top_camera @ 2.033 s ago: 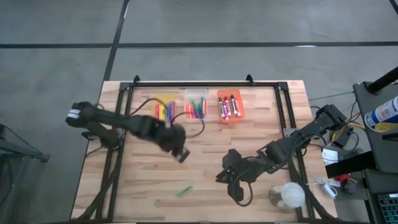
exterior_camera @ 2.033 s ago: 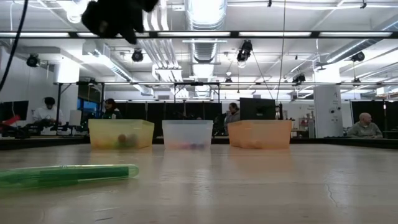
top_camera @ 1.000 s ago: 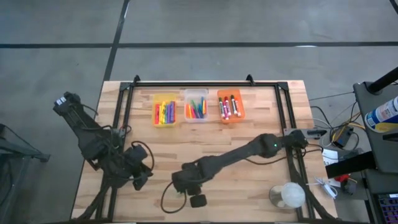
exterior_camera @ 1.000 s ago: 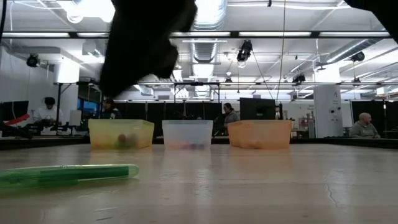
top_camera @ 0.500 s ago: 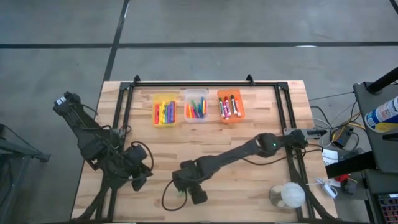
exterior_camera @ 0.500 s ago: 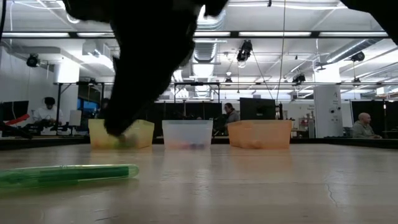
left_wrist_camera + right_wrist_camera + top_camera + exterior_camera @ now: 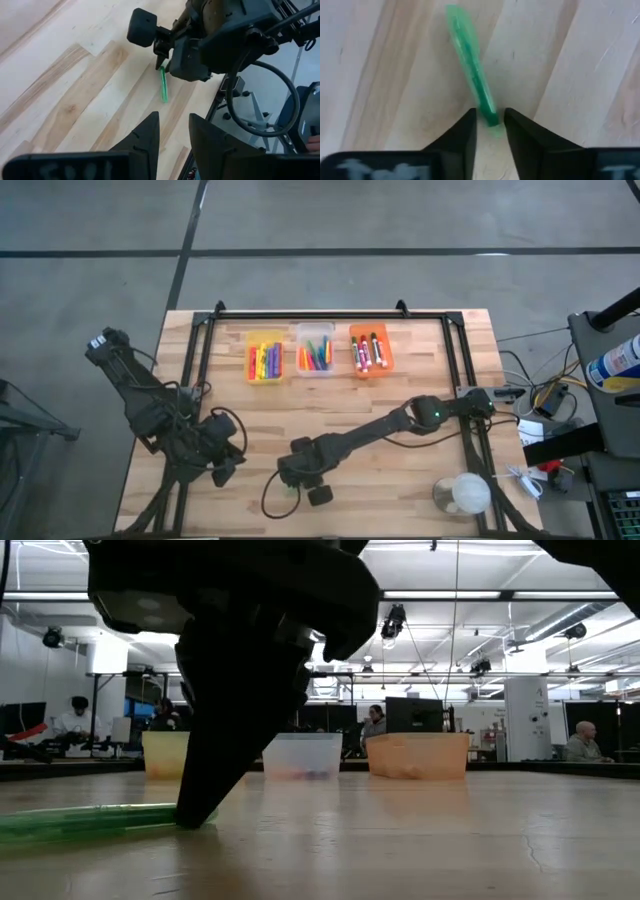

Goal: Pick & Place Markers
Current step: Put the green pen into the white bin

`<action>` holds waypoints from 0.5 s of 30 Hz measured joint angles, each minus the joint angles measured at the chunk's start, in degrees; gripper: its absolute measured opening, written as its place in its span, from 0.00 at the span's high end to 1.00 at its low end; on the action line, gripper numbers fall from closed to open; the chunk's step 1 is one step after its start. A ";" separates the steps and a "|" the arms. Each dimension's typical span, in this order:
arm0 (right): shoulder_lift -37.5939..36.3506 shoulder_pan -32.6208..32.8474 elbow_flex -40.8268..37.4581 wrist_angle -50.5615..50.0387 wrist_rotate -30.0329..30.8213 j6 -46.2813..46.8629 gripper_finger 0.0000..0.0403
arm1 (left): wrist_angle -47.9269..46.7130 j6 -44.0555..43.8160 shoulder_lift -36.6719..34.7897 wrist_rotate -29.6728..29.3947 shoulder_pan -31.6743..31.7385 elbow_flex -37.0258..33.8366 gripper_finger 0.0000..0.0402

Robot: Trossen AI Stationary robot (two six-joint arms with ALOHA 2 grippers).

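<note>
Right claw (image 7: 490,131) was down at the worktop (image 7: 420,380) near the middle of its front edge, arm stretched across from the right side. A green marker (image 7: 470,65) lay flat on the wood there, one end between the claw's two fingers (image 7: 461,135). Fingers stood narrowly apart on either side of that end; could not tell whether they gripped it.

Left claw (image 7: 174,131) hung over the front-left part of the worktop, fingers slightly parted, holding nothing.

More markers (image 7: 318,355) lay in three small bins (image 7: 372,368) near the back edge.
</note>
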 joint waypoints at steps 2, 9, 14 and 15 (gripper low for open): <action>0.21 0.00 0.00 0.02 0.76 0.41 0.82 | 0.02 0.03 0.00 0.00 0.00 0.00 0.75; 0.18 -1.62 0.82 -0.65 -0.01 7.28 0.94 | -0.02 0.10 0.00 0.00 0.00 0.00 0.75; -1.07 -3.92 3.09 -2.10 1.58 11.90 0.95 | -0.13 0.73 0.00 0.00 0.04 -0.01 0.75; -1.88 -4.48 3.77 -3.06 2.13 12.90 0.95 | -0.14 0.71 0.00 0.04 0.04 0.00 0.75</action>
